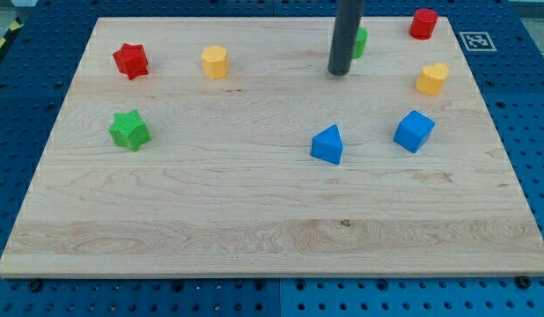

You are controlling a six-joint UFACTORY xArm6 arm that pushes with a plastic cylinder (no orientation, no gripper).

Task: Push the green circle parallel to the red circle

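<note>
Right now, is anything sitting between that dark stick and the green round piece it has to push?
No. My tip is right beside the green circle, which peeks out on the view's right of the rod. No block shows between it and the red circle.

Dark rod (345, 35) upright, entering from the view's top; my tip (339, 72) down at the surface

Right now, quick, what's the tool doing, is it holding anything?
My tip: a bare rod, no jaws, holding nothing; it sits just left of the green circle, which it partly hides; contact cannot be told.
</note>
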